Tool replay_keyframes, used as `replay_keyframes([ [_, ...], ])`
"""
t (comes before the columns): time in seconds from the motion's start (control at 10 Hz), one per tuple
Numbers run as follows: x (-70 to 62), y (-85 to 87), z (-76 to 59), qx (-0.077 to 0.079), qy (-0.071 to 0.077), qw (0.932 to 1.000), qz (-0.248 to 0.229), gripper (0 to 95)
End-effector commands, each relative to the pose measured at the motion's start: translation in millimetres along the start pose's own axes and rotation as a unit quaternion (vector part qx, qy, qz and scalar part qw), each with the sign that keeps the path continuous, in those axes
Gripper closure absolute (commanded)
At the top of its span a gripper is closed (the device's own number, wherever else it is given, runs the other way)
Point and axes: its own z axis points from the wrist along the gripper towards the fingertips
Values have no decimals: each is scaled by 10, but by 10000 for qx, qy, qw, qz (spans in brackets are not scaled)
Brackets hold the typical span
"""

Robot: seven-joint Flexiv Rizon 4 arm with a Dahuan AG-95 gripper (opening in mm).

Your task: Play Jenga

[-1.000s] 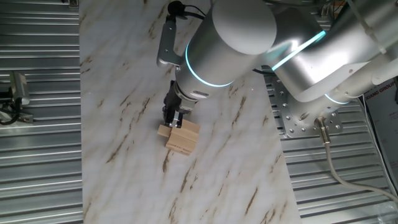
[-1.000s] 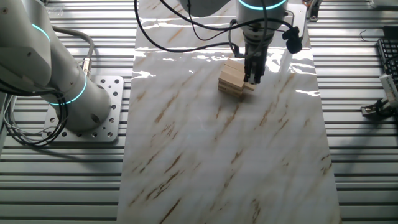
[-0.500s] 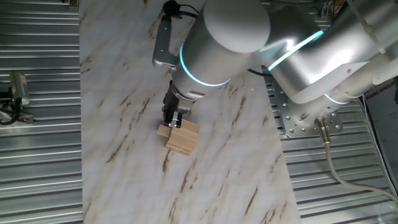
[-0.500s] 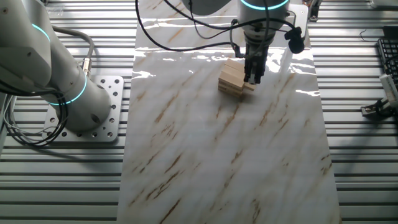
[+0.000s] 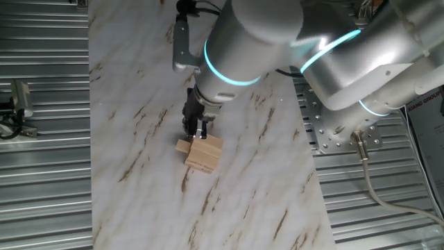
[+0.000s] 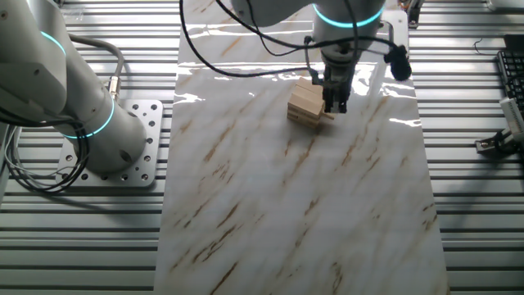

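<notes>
Hanging just above the Jenga (image 5: 204, 153) stack's edge on the marble board (image 5: 139, 83), gripper (image 5: 195, 130) fingers pointing down at the block jutting sideways from the stack, grip state impossible to tell.

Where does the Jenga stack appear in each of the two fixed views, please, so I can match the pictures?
One fixed view: the Jenga stack sits left of centre, just below the tool.
The other fixed view: it is in the upper middle, right of centre, just left of the tool.
Shared landmark: the marble-patterned board under the stack.
</notes>
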Motion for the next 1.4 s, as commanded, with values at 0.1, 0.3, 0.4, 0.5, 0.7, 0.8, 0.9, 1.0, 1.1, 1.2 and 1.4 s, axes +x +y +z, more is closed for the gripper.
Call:
replay_keyframes([
  [0.1,-15,13,20,8,97,9992,380,950],
  [0.3,-15,13,20,131,118,9983,549,950],
  [0.4,-15,13,20,535,198,9965,614,950],
  [0.5,-15,13,20,452,154,9963,709,950],
  [0.7,-15,13,20,455,149,9960,755,950],
  [0.8,-15,13,20,458,149,9960,754,950],
  [0.9,-15,13,20,448,151,9960,755,950],
  [1.0,-15,13,20,436,149,9961,756,950],
  [1.1,-15,13,20,426,146,9961,757,950],
  [1.2,-15,13,20,404,151,9962,759,950],
  [1.4,-26,16,28,406,151,9962,758,950],
])
